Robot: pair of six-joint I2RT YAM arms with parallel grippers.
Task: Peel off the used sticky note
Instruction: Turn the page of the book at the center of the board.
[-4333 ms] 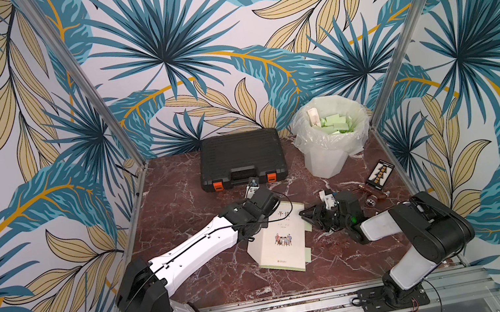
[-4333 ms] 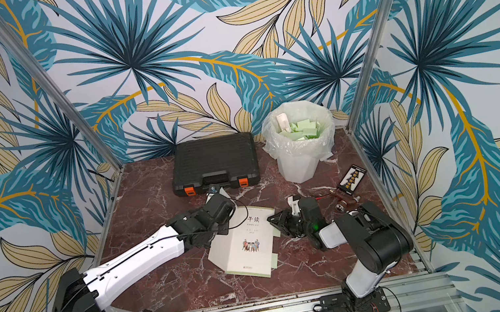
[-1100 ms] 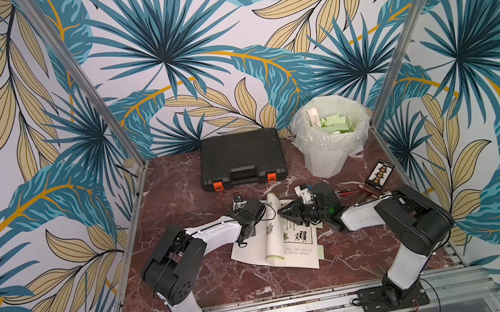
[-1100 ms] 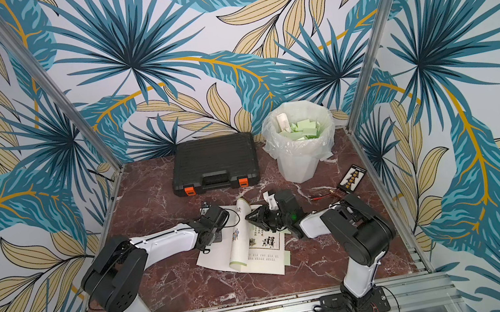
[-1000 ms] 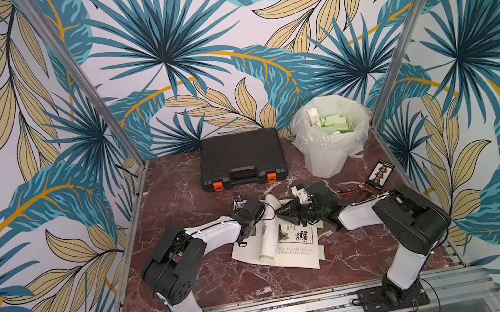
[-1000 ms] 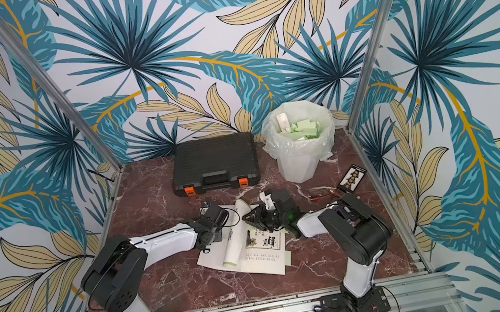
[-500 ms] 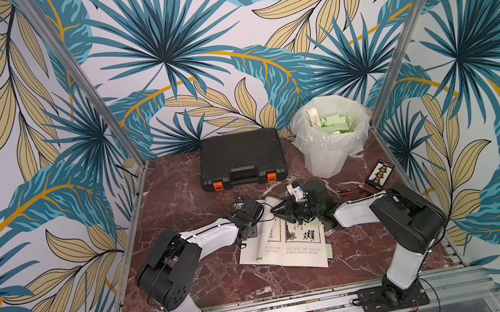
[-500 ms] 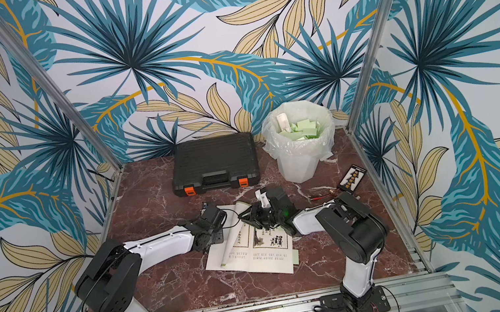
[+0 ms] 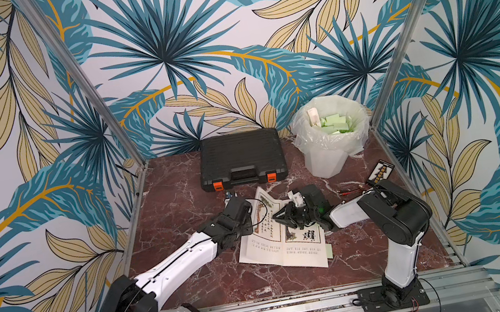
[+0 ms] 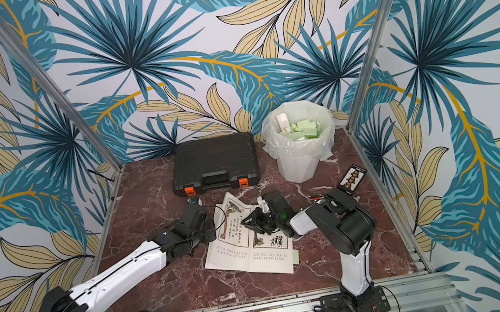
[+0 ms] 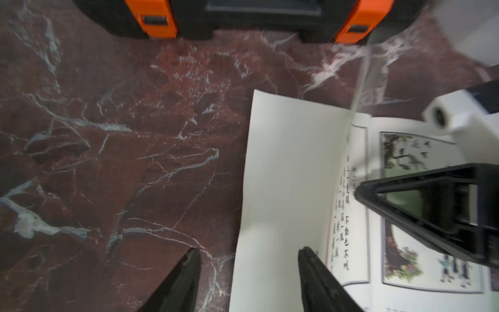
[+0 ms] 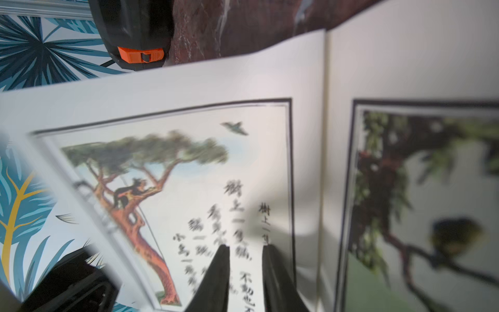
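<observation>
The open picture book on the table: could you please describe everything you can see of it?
The book lies open, face up, on the marble table, in front of the black case. Its white paper pages carry black-framed colour pictures of trees and columns of Chinese characters. The left page curls upward. A pale green note sticks out at its near right corner. The right tool is low over the text; the open left tool straddles the left page's edge.

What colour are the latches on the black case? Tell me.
The latches are orange; the left wrist view shows them best.
</observation>
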